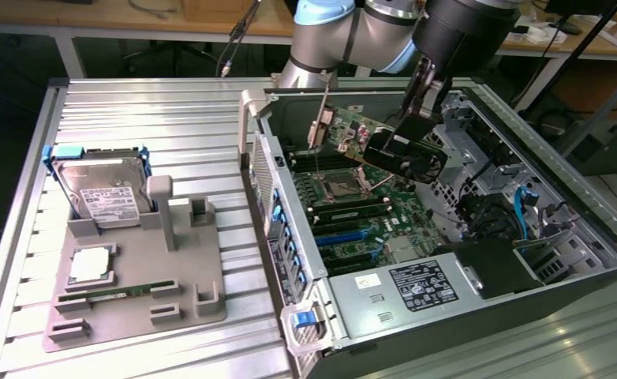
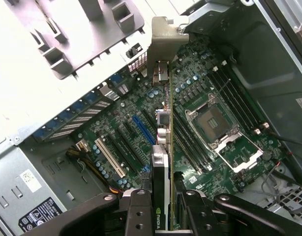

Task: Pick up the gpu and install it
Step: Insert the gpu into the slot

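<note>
Pincer [image 1: 401, 144] grips the gpu [image 1: 349, 130], holding it clear above the motherboard [image 1: 364, 212] inside the open case [image 1: 588, 260]. Pickup looks done; seating the card into that motherboard is not yet done.

The gpu [image 1: 356, 130] hangs over the motherboard [image 1: 345, 209] inside the case [image 1: 498, 332], with the holder [image 1: 129, 312] on the exterior view's left.

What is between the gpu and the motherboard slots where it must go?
Nothing visible. The pincer holds the gpu in the air above the open case, and the expansion slots on the motherboard lie bare.
</note>
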`<state>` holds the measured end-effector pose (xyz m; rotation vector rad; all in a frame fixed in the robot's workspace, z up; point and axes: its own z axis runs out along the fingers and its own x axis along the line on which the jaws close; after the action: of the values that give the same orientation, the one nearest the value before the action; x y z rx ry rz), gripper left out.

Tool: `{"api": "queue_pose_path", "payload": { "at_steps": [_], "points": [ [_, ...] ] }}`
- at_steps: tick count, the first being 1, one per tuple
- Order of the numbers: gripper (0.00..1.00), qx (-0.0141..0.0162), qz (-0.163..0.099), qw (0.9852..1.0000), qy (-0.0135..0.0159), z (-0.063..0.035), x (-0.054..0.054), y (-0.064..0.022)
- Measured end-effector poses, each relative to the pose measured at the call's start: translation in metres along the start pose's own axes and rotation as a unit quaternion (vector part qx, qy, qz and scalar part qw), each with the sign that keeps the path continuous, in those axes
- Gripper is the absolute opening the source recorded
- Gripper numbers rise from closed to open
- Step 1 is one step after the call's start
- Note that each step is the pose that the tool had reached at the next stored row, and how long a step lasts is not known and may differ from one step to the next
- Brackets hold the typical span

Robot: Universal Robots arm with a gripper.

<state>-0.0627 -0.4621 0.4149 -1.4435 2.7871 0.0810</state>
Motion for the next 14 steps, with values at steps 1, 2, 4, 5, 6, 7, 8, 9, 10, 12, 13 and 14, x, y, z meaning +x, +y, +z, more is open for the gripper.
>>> {"api": "queue_pose_path", "payload": {
  "at_steps": [1, 2, 4, 5, 6, 7, 8, 9, 10, 12, 13, 14],
  "points": [
    [0.27, 0.0000, 0.000, 1.0000, 0.0000, 0.0000, 0.0000, 0.0000],
    [0.27, 0.0000, -0.001, 1.0000, 0.0000, 0.0000, 0.0000, 0.0000],
    [0.27, 0.0000, -0.001, 1.0000, 0.0000, 0.0000, 0.0000, 0.0000],
    [0.27, 0.0000, -0.001, 1.0000, 0.0001, 0.0000, 0.0000, 0.0000],
    [0.27, -0.0001, -0.002, 1.0000, 0.0000, 0.0000, 0.0000, 0.0000],
    [0.27, 0.0000, -0.002, 1.0000, 0.0001, 0.0000, 0.0000, 0.0000],
    [0.27, -0.0001, -0.002, 1.0000, 0.0001, 0.0000, 0.0000, 0.0000],
    [0.27, -0.0001, -0.002, 1.0000, 0.0001, 0.0000, 0.0000, 0.0000],
    [0.27, -0.0001, -0.002, 1.0000, 0.0001, 0.0000, 0.0000, 0.0000],
    [0.27, -0.0001, -0.002, 1.0000, 0.0001, 0.0000, 0.0000, 0.0000],
    [0.27, 0.0000, -0.002, 1.0000, 0.0001, 0.0000, 0.0000, 0.0000],
    [0.27, -0.0001, -0.002, 1.0000, 0.0001, 0.0000, 0.0000, 0.0000]
  ]
}}
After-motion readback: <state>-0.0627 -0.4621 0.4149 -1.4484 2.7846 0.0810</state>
